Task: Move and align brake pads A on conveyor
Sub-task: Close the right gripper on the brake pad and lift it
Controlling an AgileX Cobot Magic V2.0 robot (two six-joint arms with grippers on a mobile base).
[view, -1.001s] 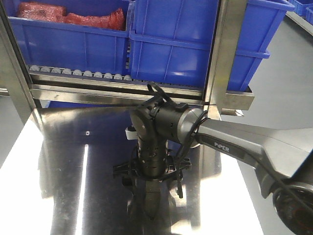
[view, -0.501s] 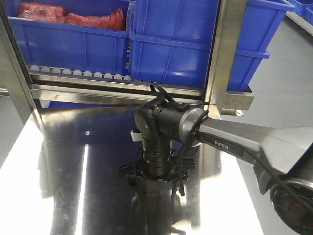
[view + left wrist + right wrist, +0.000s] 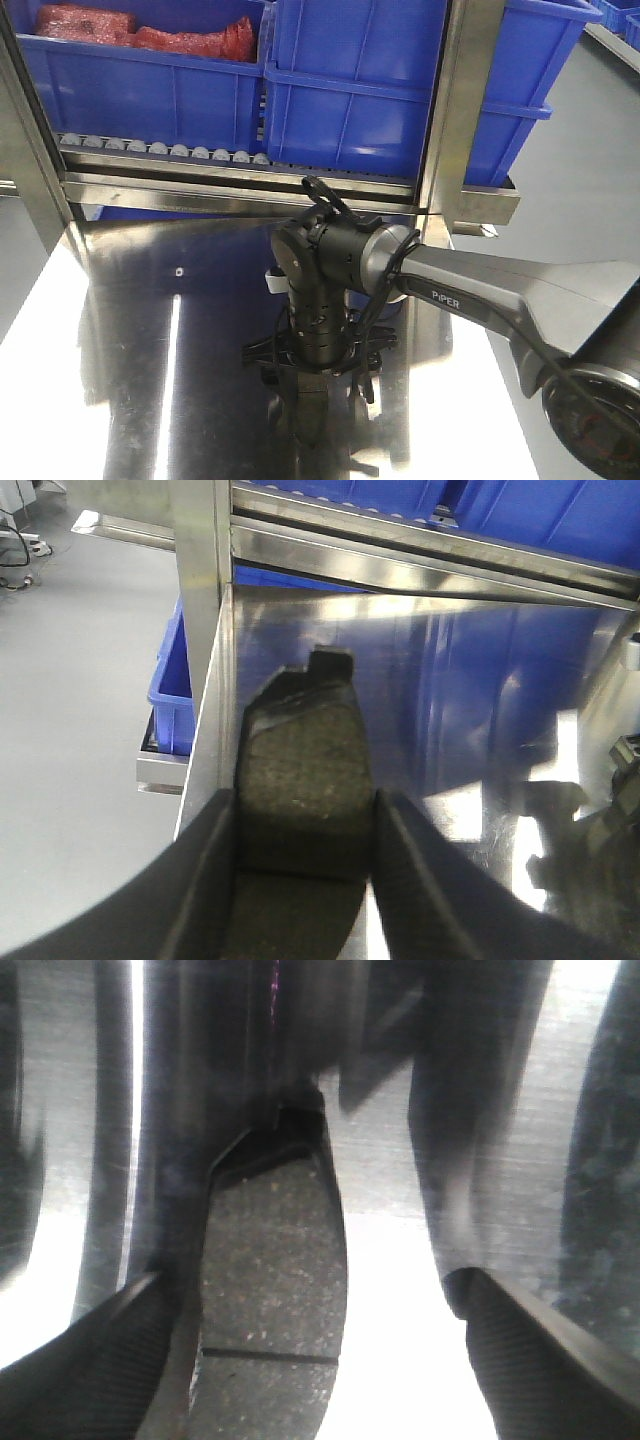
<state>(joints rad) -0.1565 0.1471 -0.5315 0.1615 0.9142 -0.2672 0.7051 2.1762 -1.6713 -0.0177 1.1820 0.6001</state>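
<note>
In the left wrist view my left gripper [image 3: 305, 800] is shut on a brake pad [image 3: 305, 750], its gritty dark grey face up, held over the left edge of the steel conveyor [image 3: 480, 710]. My right gripper [image 3: 310, 1290] points down and is open around a second brake pad [image 3: 270, 1290] lying flat on the steel. Its left finger [image 3: 110, 1360] is close beside the pad and its right finger [image 3: 540, 1360] stands well apart. In the front view the right gripper [image 3: 310, 375] hangs over that pad [image 3: 306, 418]. The conveyor is in view.
Blue bins [image 3: 380, 90] sit on a rack behind the conveyor, one holding red bagged parts [image 3: 150, 35]. A row of small grey rollers [image 3: 160, 150] runs under them. Steel uprights [image 3: 455, 110] flank the rack. The conveyor's left edge [image 3: 215, 730] drops to the floor.
The right arm's wrist has shifted slightly right and lower over the pad on the steel. Nothing else in the front view has moved.
</note>
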